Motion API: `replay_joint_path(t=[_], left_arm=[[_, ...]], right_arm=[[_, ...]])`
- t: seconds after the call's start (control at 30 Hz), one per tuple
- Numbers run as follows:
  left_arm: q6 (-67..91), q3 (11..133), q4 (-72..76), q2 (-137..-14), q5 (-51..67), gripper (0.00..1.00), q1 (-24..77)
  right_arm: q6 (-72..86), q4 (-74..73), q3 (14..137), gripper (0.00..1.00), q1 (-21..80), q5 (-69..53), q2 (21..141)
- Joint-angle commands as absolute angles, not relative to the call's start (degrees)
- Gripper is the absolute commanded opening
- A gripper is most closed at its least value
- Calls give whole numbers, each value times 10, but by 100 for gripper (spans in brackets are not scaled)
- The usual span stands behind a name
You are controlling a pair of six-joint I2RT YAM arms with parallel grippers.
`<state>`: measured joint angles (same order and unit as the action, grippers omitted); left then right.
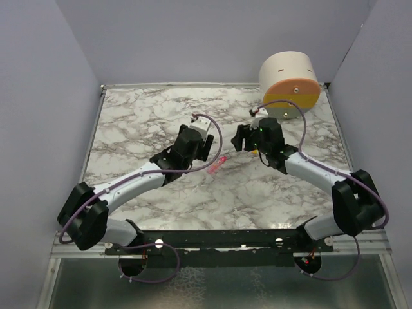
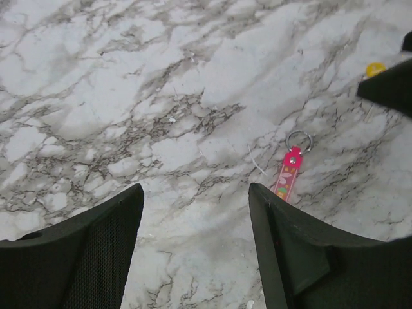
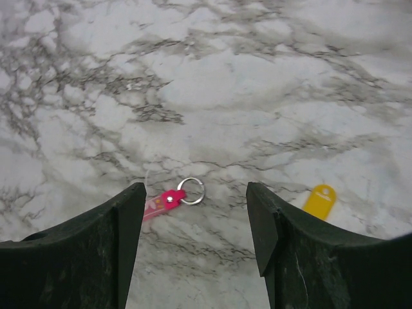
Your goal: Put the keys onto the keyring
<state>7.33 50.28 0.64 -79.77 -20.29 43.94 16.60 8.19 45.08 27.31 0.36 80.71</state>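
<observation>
A pink elongated fob [image 1: 217,164] lies flat on the marble table [image 1: 141,116] between my two grippers. A small metal keyring [image 3: 191,190] is fixed to its end. It also shows in the left wrist view [image 2: 288,175] with the ring [image 2: 299,140], and in the right wrist view [image 3: 158,203]. A yellow-headed key [image 3: 320,201] lies apart to the right of the ring, small in the left wrist view [image 2: 374,68]. My left gripper [image 2: 195,190] is open and empty, left of the pink fob. My right gripper [image 3: 196,187] is open and empty, hovering over the ring.
A big cream and orange cylinder [image 1: 290,84] lies at the back right corner. Grey walls enclose the table on three sides. My right gripper's black finger [image 2: 393,87] reaches into the left wrist view at the right edge.
</observation>
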Motion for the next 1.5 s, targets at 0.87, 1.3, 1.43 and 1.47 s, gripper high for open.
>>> replay_joint_path(t=[0.87,1.3,1.43,1.47], left_arm=[[179,428,4,-613,-261,99,436],[185,399,-27,-476,-329,99,435],[179,402,-46,-463,-334,99,435],[177,404,-49,-464,-335,99,435]], right_arm=[[225,31,477,68,506,-27,947],[223,47,527,68,506,8,1021],[222,50,560,68,506,20,1051],[222,49,571,68,506,29,1061]])
